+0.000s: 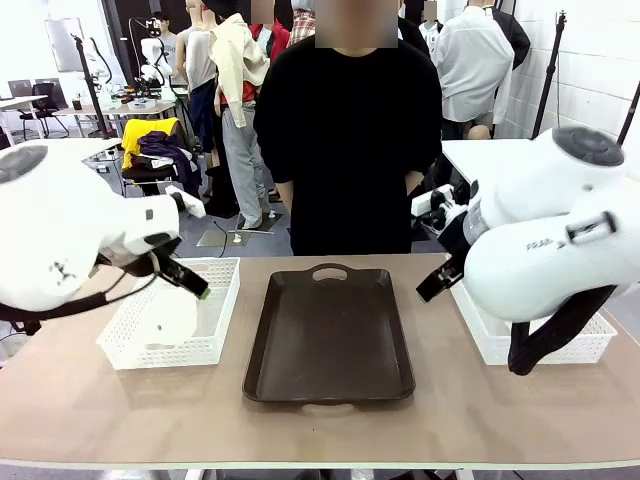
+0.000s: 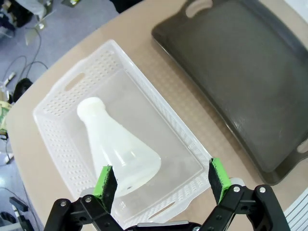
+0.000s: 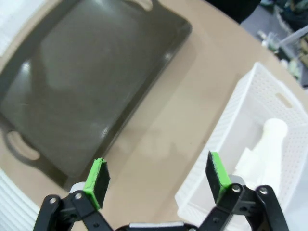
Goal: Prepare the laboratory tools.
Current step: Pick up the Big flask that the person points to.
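Left flask point(image 2: 118, 149): translucent white cone, inside the left mesh basket point(image 2: 57, 91), neck pointing away from the camera
Right flask point(image 3: 269, 144): in the right mesh basket point(image 3: 226, 120), partly hidden behind the right pincer
Left pincer point(image 2: 161, 180): green pads spread wide, hanging right above that flask, apart from it
Right pincer point(image 3: 156, 178): spread wide too, over the tabletop point(image 3: 192, 72) between tray and basket
Dark brown tray point(image 1: 330, 335): flat, between both baskets
Person point(image 1: 345, 140): standing at the far edge
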{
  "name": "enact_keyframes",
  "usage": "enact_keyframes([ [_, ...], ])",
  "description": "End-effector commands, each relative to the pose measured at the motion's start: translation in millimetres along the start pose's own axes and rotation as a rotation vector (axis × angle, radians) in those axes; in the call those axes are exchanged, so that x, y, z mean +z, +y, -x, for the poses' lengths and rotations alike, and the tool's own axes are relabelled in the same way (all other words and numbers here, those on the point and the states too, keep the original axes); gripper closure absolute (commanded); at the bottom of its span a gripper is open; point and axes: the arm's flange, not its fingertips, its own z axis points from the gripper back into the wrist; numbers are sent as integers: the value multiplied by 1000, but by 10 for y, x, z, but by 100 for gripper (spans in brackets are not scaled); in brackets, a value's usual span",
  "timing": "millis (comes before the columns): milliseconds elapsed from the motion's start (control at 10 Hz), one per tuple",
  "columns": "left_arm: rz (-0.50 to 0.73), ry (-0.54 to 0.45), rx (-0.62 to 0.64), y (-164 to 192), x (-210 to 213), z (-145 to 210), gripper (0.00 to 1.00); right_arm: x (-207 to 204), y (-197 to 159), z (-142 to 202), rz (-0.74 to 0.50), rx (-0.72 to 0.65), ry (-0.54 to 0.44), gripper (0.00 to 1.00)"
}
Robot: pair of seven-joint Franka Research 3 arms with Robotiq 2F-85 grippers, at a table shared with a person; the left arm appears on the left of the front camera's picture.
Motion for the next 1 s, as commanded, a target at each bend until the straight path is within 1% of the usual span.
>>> enact_keyframes([
  [0, 64, 38, 92, 236, 311, 13, 0, 347, -171, -87, -65, 4, -3, 0],
  [200, 94, 40, 196, 505, 570, 5, 0, 824, -388, -68, -97, -67, 8, 0],
  [300, 121, 32, 222, 622, 724, -4, 0, 1121, -486, 3, -68, -119, -46, 0],
  [400, 164, 13, 239, 725, 809, -7, 0, 1329, -569, 97, -67, -133, -98, 0],
  [500, 192, 0, 260, 826, 860, 2, 0, 1472, -656, 225, -60, -159, -112, 0],
  [700, 240, 5, 295, 998, 940, 67, 0, 1651, -772, 515, -84, -194, -124, 0],
  [900, 243, 21, 320, 1169, 955, 143, 0, 1732, -856, 692, -90, -242, -155, 0],
])
